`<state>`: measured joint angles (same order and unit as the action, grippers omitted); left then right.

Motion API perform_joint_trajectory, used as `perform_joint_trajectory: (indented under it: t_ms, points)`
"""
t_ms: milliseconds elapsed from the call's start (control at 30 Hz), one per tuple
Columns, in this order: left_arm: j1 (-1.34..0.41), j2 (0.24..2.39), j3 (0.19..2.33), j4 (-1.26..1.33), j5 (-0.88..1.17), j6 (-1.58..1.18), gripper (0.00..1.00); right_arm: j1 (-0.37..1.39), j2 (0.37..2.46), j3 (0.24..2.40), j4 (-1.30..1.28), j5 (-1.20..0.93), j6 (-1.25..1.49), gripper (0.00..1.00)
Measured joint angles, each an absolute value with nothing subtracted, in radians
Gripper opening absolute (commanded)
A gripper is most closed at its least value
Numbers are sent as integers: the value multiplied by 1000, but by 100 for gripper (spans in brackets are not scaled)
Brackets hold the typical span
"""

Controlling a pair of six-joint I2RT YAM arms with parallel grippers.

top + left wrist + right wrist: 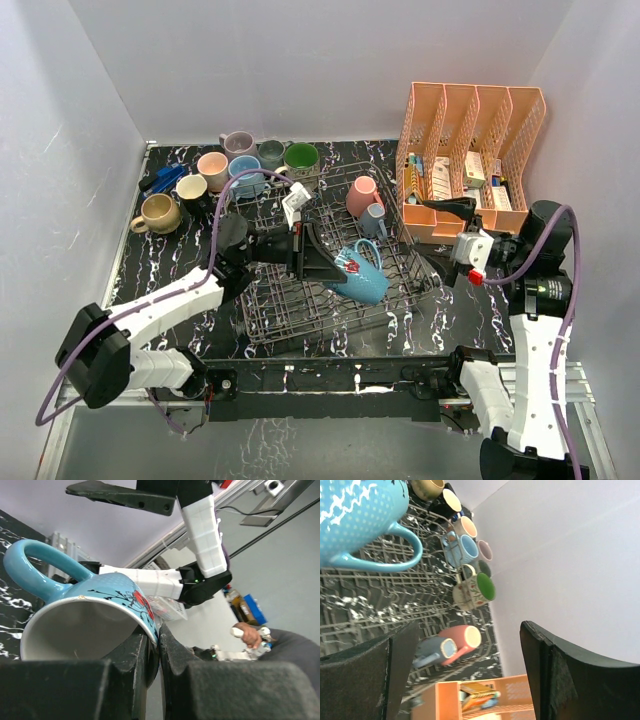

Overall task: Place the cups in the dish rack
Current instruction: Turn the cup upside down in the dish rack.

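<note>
Currently you're mid-handover; your left gripper [338,262] pinches the blue mug [366,280] by its rim above the dish rack [290,325], mid-counter; right gripper [445,208] hangs spread near the right edge; next, pass it to the right gripper.

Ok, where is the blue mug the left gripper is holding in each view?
Top external: blue mug at centre, over the dish rack, in the left gripper.
Left wrist: fills the left half, rim pinched.
Right wrist: top-left corner.
Shared landmark: black marbled table.
</note>
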<state>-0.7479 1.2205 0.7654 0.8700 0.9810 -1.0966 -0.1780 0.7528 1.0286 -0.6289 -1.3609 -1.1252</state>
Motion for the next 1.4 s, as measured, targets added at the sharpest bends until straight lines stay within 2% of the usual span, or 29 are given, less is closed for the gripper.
perform_joint_trajectory:
  t_ms: [267, 467, 767, 1167, 1400]
  points:
    - [-747, 1354, 767, 1154, 1032, -1415, 0, -178, 751, 992, -579, -1372, -1387, 87]
    - [-742, 1514, 822, 1340, 1050, -1618, 0, -170, 751, 977, -642, -1393, -1614, 87]
    - [-738, 1741, 974, 1397, 1028, -1876, 0, -137, 754, 944, -871, -1361, -1913, 86]
    - [-723, 1753, 1058, 1407, 947, -2005, 0, -138, 775, 935, -897, -1345, -1849, 85]
    - [-726, 1756, 1077, 1407, 877, -2030, 0, -138, 778, 935, -777, -1425, -1617, 82]
